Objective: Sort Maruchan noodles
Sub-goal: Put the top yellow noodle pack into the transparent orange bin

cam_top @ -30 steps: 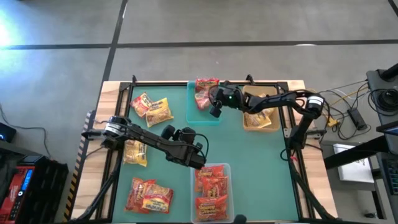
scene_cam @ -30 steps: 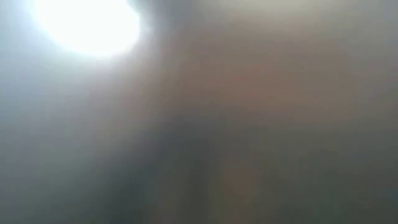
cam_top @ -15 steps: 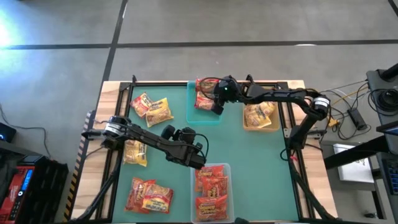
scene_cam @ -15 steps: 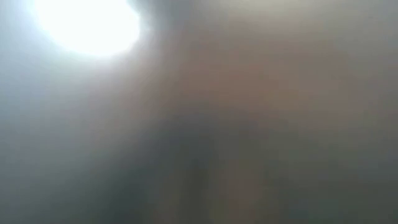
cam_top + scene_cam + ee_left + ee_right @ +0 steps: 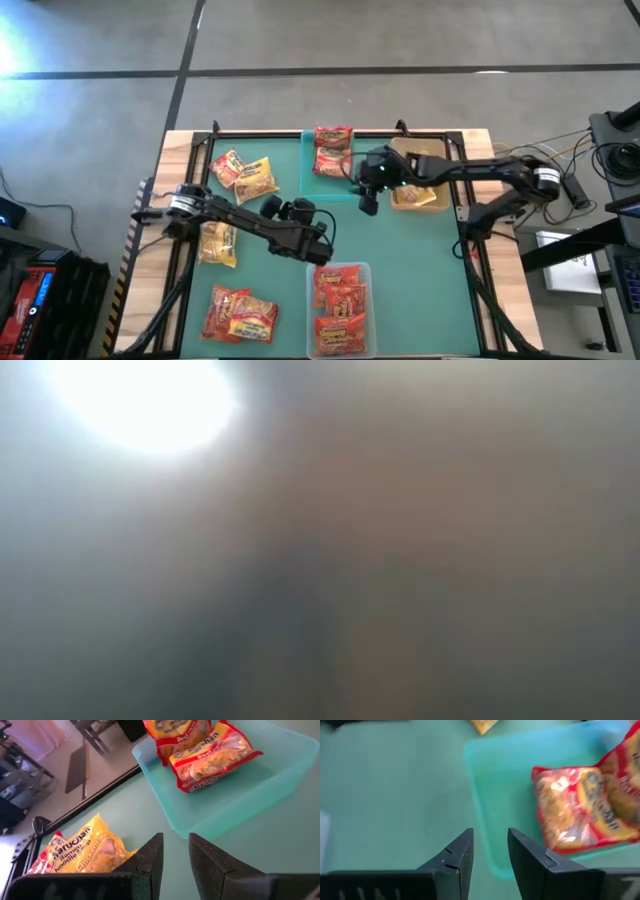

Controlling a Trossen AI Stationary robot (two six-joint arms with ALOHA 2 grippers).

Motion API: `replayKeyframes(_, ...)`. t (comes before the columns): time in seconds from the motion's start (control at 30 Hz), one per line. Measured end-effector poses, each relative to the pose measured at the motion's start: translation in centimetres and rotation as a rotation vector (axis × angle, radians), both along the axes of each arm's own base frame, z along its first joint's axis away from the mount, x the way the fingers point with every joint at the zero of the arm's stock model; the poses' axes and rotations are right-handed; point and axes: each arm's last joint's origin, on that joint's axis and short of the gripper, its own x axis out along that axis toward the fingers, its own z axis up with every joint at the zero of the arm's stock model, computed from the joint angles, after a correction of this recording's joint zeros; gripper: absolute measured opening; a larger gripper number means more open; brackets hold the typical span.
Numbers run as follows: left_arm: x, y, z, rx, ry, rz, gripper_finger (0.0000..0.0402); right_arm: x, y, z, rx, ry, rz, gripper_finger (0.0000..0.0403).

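Two red-and-white Maruchan noodles packets (image 5: 333,150) lie flat in the teal bin (image 5: 312,178) at the far middle. Yellow packets fill the tan bin (image 5: 398,200) on the right, and red-orange ones the clear bin (image 5: 362,270) at the near middle. Loose packets lie on the left of the mat (image 5: 245,175), (image 5: 217,243), (image 5: 240,312). My right gripper (image 5: 367,203) hovers open just right of the teal bin's near corner (image 5: 492,865), holding nothing. My left gripper (image 5: 176,845) stands mostly closed over the mat's middle, facing the teal bin (image 5: 235,802) and a yellow packet (image 5: 85,852).
A black frame (image 5: 300,133) rims the green mat. Bare mat (image 5: 410,260) lies between the three bins. The low view shows only glare and blur.
My right gripper has drawn back from over the teal bin toward the table's right and near edges, rising and tipping more level. The red-and-white packets stay lying in the bin.
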Motion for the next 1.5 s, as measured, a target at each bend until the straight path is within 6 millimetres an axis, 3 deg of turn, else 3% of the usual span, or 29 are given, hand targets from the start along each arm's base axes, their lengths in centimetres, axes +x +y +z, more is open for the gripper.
replayKeyframes(0.13,0.1,0.9,0.0,-0.016,0.022,0.017,0.0075,-1.8,1.9,-0.6,0.019,-0.031,0.008,0.0105)
replayKeyframes(0.4,0.1,2.4,-0.4,-0.180,0.281,-0.052,0.0075,-4.6,3.9,-2.8,0.090,-0.075,-0.009,0.0105)
replayKeyframes(0.53,-0.8,3.5,0.0,-0.173,0.389,-0.018,0.0075,-5.4,4.5,-4.1,0.121,-0.079,-0.018,0.0105)
replayKeyframes(0.7,-2.7,6.4,1.1,-0.169,0.467,0.128,0.0075,-6.1,5.0,-5.7,0.158,-0.067,-0.029,0.0105)
replayKeyframes(0.9,-5.4,11.1,2.0,-0.259,0.427,0.272,0.0075,-6.6,5.9,-6.8,0.197,-0.039,-0.026,0.0105)
replayKeyframes(1.13,-9.2,15.8,0.8,-0.447,0.246,0.420,0.0075,-6.7,7.4,-7.1,0.211,-0.024,0.028,0.0105)
replayKeyframes(1.3,-10.3,16.8,-0.8,-0.448,0.119,0.449,0.0075,-6.6,8.1,-7.0,0.209,-0.030,0.066,0.0105)
replayKeyframes(1.5,-10.8,17.4,-3.0,-0.442,0.086,0.482,0.0075,-6.5,8.4,-7.0,0.193,-0.046,0.069,0.0105)
